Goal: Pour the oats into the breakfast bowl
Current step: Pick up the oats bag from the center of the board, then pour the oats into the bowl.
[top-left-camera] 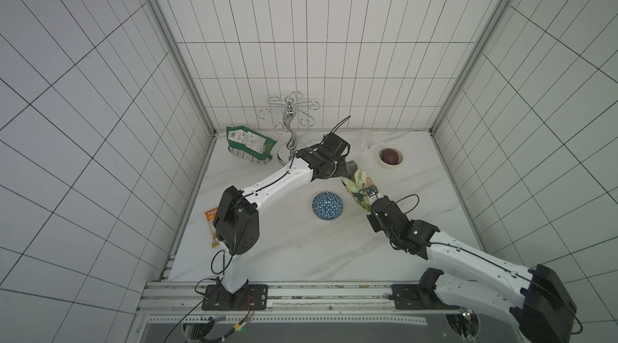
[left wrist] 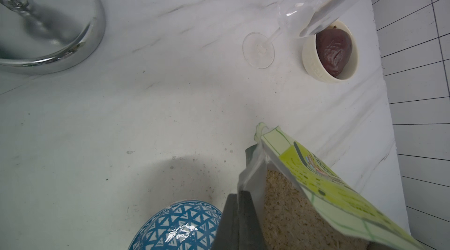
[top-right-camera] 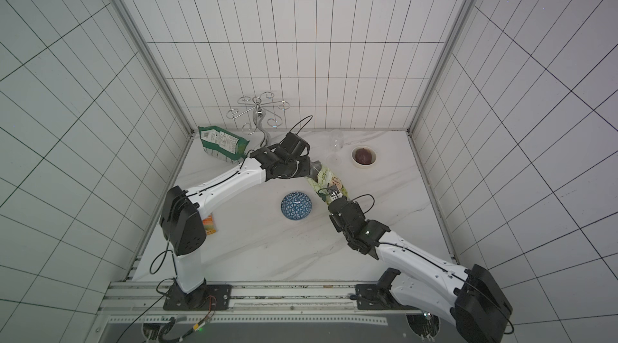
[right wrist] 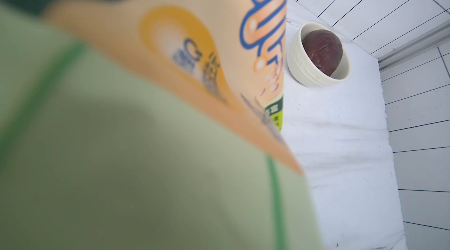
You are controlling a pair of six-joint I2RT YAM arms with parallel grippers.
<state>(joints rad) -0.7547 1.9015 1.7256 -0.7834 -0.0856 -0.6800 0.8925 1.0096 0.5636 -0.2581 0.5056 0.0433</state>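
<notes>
1. Top views, nearest row: an orange snack packet point(top-left-camera: 211, 224) lies flat at the table's point(top-left-camera: 301, 251) left edge, partly under the left arm's elbow. Bare marble spans the front strip between the two arm bases.
2. Breakfast bowl point(top-left-camera: 328, 206): mid-table, with the blue-and-white triangle inside facing up in both top views. Bare marble lies on its near and left sides.
3. Right gripper point(top-left-camera: 370, 193): just right of the bowl and clenched on the lower end of the oats pouch point(top-left-camera: 356, 184). In the right wrist view, blurred print fills most of the frame.
4. Oats pouch: held between both grippers, right of the bowl and apart from it. Its long axis runs diagonally from the base, nearer and to the right, to the mouth, farther and to the left. The mouth points toward the back wall, not over the bowl.
5. Oats point(left wrist: 287, 207): pale flakes visible inside the open mouth.
6. Left gripper point(left wrist: 237, 197): pinched tight on the mouth's near lip.
7. Wine glass point(top-left-camera: 364, 144): upright, with its foot just beyond the pouch mouth.
8. Small white bowl point(top-left-camera: 381, 157): holds a dark red item point(left wrist: 333, 50) and stands right of the glass, near the table's right edge.
9. Far left: a chrome stand point(top-left-camera: 290, 130) with a darker green bag point(top-left-camera: 249, 145) beside it in the back corner.
</notes>
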